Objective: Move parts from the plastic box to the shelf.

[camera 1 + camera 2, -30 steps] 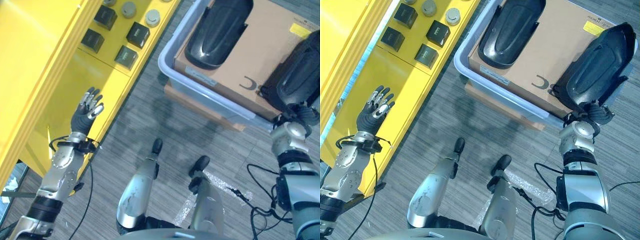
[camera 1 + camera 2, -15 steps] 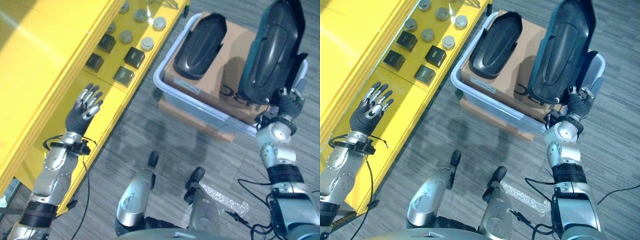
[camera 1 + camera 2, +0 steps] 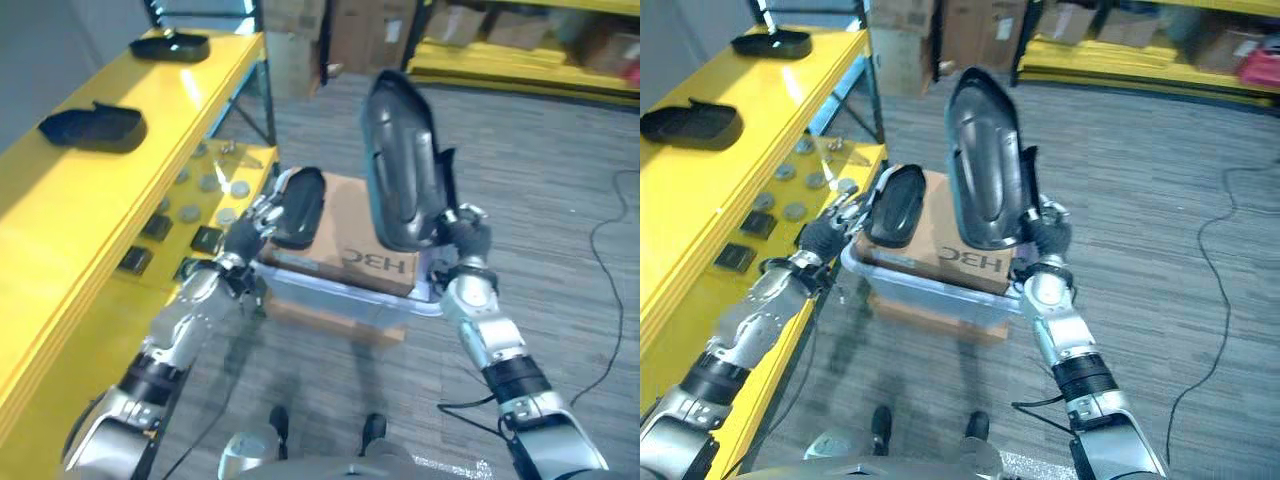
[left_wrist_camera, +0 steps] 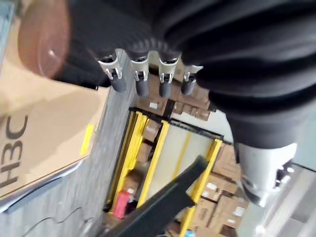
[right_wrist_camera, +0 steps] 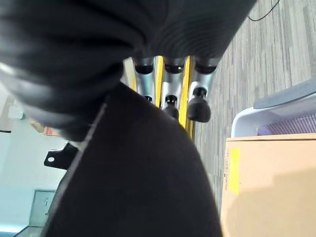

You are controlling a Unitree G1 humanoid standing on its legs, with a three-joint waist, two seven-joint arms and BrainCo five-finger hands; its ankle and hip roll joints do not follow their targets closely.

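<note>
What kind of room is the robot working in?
Probably a warehouse or factory stockroom: long yellow shelves hold black parts, cardboard boxes are stacked at the back, and a plastic box sits on the grey floor.

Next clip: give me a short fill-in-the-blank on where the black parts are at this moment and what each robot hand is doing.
1. The right robot hand holds a long black part lifted ___ the plastic box.
2. The left robot hand reaches toward the part in the right hand, while a second black part lies on the ___ box inside the plastic box.
3. Two more black parts rest on the ___ shelf.

Missing words: above; cardboard; yellow
</note>
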